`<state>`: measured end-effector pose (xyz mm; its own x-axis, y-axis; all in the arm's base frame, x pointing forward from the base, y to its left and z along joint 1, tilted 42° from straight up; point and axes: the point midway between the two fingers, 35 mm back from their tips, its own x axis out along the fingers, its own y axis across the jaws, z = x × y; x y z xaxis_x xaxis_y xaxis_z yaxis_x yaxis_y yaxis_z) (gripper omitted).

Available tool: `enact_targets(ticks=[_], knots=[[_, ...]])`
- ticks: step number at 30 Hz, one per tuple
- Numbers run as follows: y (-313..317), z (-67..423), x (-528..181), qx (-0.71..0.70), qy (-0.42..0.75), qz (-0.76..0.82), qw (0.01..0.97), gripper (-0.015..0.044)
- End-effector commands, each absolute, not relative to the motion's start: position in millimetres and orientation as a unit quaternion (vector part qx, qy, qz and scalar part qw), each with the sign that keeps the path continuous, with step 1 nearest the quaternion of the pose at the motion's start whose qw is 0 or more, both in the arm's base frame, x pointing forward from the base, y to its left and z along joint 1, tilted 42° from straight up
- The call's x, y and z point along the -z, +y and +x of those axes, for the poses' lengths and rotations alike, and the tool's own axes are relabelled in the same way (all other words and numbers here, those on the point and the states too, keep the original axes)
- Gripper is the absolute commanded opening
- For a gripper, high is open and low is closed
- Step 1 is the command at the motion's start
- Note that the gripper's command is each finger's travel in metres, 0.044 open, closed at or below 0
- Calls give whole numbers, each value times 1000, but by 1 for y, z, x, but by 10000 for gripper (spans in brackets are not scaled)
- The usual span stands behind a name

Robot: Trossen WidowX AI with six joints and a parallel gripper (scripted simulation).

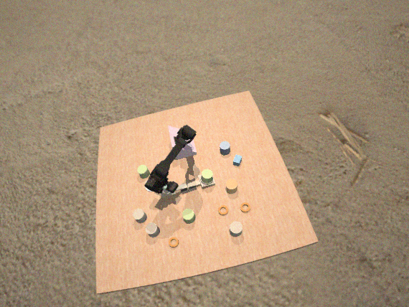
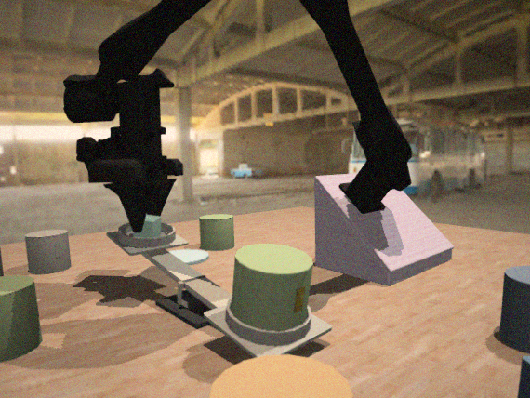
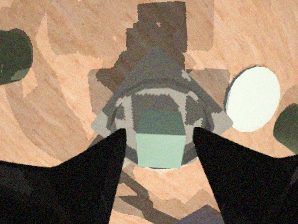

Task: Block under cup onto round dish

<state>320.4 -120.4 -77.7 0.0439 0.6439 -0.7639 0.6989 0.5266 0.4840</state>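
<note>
The balance (image 1: 190,185) (image 2: 172,265) stands on the wooden board. A green cup (image 1: 207,176) (image 2: 271,288) stands on its near end. A pale teal block (image 2: 151,226) (image 3: 160,136) sits uncovered inside the ring on the far end pad. My gripper (image 1: 166,189) (image 2: 139,227) (image 3: 160,133) is lowered over that pad. Its fingers stand one on each side of the block, with small gaps showing in the wrist view. The round pale blue dish (image 2: 190,256) (image 3: 253,99) lies on the board right beside the beam.
Loose cylinders stand around: green (image 2: 217,231) (image 2: 16,316), grey (image 2: 47,250), orange (image 2: 279,378), dark blue (image 2: 516,307). The pink wedge base (image 2: 372,242) carries the arm. Orange rings (image 1: 223,210) (image 1: 245,206) (image 1: 174,242) and a small blue block (image 1: 237,159) lie on the board.
</note>
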Motion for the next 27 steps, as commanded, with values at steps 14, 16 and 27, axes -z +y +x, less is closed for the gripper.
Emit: enact_targets(ticks=[14,16,27], knots=[[-126,319,71,25,693,489,530,0],[-133,320,63,26,693,488,530,0],[-174,316,15,27,693,488,531,0]])
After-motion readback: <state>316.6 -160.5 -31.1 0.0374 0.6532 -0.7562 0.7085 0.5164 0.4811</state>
